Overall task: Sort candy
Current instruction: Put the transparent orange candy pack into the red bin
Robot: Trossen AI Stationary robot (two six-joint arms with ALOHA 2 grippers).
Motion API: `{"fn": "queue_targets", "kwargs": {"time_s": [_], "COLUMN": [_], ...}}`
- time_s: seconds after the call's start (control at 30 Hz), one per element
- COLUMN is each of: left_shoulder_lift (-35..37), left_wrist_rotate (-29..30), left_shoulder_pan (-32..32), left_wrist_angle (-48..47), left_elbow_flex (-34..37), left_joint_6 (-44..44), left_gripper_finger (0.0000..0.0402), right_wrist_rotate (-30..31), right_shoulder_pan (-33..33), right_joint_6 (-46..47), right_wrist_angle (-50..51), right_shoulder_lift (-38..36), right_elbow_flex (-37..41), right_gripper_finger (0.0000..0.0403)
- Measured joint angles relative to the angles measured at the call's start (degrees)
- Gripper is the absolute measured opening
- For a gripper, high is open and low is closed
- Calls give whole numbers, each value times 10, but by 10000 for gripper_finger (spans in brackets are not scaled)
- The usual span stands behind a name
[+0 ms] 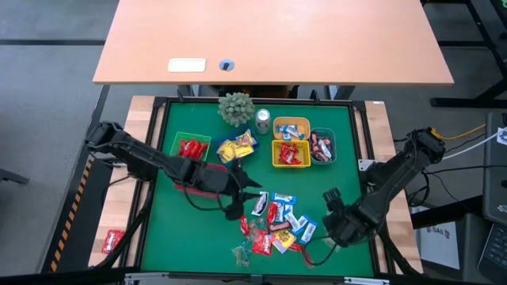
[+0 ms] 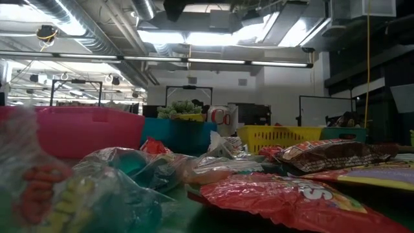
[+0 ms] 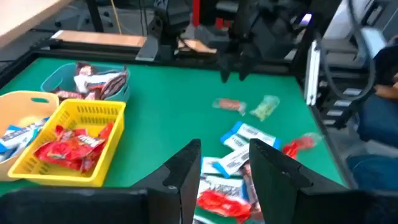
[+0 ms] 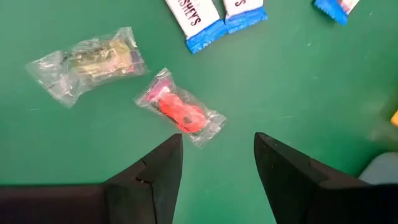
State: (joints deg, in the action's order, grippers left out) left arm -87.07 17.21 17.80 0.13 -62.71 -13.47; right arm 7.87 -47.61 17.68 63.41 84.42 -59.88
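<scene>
The candy lies in a loose pile (image 1: 279,228) near the green mat's front edge: red, yellow and blue-and-white wrapped pieces. My left gripper (image 3: 224,149) hovers open just left of the pile (image 1: 252,192), pointing toward the table's right side, with nothing between its fingers. My right gripper (image 4: 217,155) hangs open at the pile's right end (image 1: 334,214), pointing down. Just beyond its fingertips a red sweet in a clear wrapper (image 4: 180,111) lies flat on the mat. A greenish one (image 4: 93,59) and blue-and-white pieces (image 4: 198,22) lie farther off.
Along the far side stand a green bin with red candy (image 1: 190,146), a heap of yellow candy (image 1: 238,147), a yellow bin (image 1: 291,153), an orange bin (image 1: 291,128) and a teal bin (image 1: 322,146). A small plant (image 1: 236,108) and a can (image 1: 262,120) stand behind them. A pink bin (image 2: 71,129) sits under the left arm.
</scene>
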Motion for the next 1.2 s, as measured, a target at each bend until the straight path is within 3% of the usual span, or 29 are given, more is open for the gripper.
{"fn": "queue_targets", "kwargs": {"time_s": [0.2,0.3,0.47,0.7,1.03,1.2], "left_shoulder_lift": [-2,-2,-2,-2,-2,-2], "left_wrist_rotate": [16,17,17,17,19,19], "left_shoulder_pan": [23,33,48,60,60,60], "left_wrist_angle": [2,3,3,3,3,3], "left_elbow_flex": [0,0,0,0,0,0], "left_joint_6": [-16,-16,-16,-16,-16,-16], "left_gripper_finger": [124,124,124,124,124,124], "right_wrist_rotate": [-2,-35,-29,-69,-49,-44], "right_shoulder_pan": [-9,-7,-7,-7,-7,-7], "right_joint_6": [-2,-4,-4,-51,-75,-72], "right_wrist_angle": [-49,-110,-213,-218,-264,-272], "right_shoulder_lift": [0,0,0,0,1,1], "right_elbow_flex": [32,73,113,147,187,192], "right_gripper_finger": [198,198,198,198,196,164]}}
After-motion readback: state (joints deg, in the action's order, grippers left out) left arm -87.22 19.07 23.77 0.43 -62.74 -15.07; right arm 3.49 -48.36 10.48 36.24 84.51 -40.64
